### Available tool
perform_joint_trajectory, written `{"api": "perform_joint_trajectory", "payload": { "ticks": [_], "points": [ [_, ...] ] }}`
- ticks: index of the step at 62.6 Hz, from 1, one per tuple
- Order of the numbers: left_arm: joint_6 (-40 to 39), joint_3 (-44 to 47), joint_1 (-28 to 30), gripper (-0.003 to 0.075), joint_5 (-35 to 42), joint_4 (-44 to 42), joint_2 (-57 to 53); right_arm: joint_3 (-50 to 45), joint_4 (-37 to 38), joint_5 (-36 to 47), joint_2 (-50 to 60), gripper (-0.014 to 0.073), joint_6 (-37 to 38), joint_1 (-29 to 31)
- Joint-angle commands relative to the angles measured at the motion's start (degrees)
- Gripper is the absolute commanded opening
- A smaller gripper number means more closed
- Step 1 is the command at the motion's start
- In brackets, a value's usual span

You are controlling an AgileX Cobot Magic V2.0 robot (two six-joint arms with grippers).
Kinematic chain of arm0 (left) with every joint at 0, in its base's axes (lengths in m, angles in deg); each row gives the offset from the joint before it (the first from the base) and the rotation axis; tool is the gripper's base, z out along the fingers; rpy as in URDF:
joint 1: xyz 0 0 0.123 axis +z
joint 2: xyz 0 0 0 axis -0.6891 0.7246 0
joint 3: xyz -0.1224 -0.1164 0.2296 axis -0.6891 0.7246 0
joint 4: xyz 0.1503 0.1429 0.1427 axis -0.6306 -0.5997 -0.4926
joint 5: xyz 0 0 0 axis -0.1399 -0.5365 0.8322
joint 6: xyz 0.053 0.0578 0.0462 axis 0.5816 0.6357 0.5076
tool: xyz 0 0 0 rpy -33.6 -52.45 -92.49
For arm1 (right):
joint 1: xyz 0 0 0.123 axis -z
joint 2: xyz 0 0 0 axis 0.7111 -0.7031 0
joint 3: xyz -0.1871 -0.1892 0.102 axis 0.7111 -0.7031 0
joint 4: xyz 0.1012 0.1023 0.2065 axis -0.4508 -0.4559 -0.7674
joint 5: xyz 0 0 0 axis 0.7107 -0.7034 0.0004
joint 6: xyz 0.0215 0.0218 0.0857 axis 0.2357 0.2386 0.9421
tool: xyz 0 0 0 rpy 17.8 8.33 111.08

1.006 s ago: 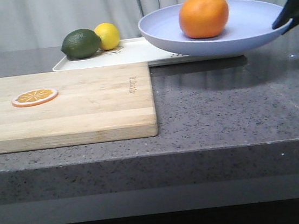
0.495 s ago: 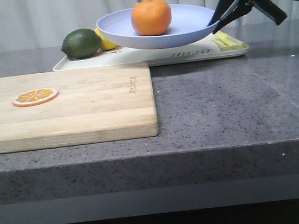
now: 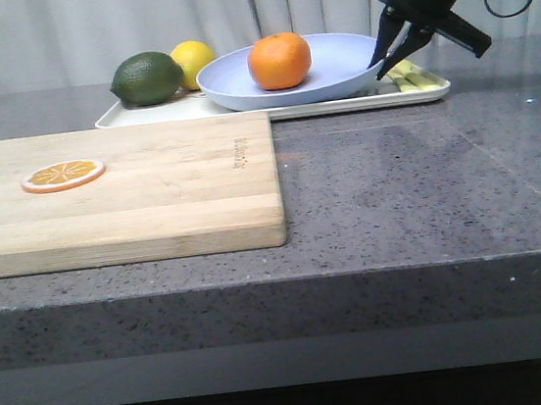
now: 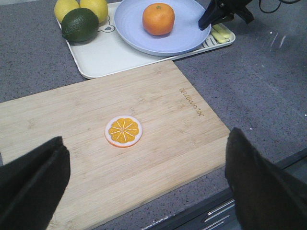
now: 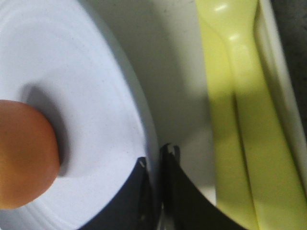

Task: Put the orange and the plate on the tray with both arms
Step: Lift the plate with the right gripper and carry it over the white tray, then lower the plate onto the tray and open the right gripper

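The orange [image 3: 279,60] sits in the pale lavender-blue plate [image 3: 332,57], left of the plate's middle. The plate lies low over the white tray [image 3: 338,105]; whether it touches the tray I cannot tell. My right gripper [image 3: 383,60] is shut on the plate's right rim, one finger inside and one outside, as the right wrist view shows at the gripper [image 5: 156,160], the plate [image 5: 86,72] and the orange [image 5: 19,153]. My left gripper [image 4: 146,136] hangs open above the cutting board's near edge, holding nothing. From there the plate [image 4: 182,38] and orange [image 4: 158,18] lie far off.
A green avocado [image 3: 147,78] and a yellow lemon [image 3: 194,62] occupy the tray's left end. Yellow-green pieces [image 5: 235,96] lie along the tray's right side, beside the gripped rim. A wooden cutting board [image 3: 151,197] with an orange slice [image 3: 63,175] lies front left.
The right gripper carried the plate with the orange leftward and down, from high at the right to low over the tray. The plate now hides less of the lemon.
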Motion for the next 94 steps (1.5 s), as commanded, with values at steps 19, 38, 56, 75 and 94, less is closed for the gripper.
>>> {"api": "perform_joint_trajectory", "payload": {
  "ticks": [19, 38, 56, 75, 94],
  "points": [
    [-0.36, -1.4, 0.23, 0.064, 4.58, 0.96, 0.02, 2.27, -1.8, 3.75, 3.55, -0.0108, 1.23, 0.06],
    [-0.36, -1.4, 0.23, 0.064, 4.58, 0.96, 0.02, 2.27, -1.8, 2.33, 3.55, 0.0134, 1.23, 0.06],
    [-0.36, -1.4, 0.23, 0.064, 5.52, 0.96, 0.02, 2.27, -2.27, 1.53, 4.19, 0.0326, 1.08, 0.11],
    [-0.36, -1.4, 0.23, 0.064, 5.52, 0.96, 0.02, 2.27, -1.92, -0.08, 11.99, 0.0326, -11.25, 0.11],
    [-0.36, -1.4, 0.23, 0.064, 5.42, 0.96, 0.02, 1.37, 10.87, -7.54, 25.6, 0.0326, -17.65, -1.05]
  ]
}}
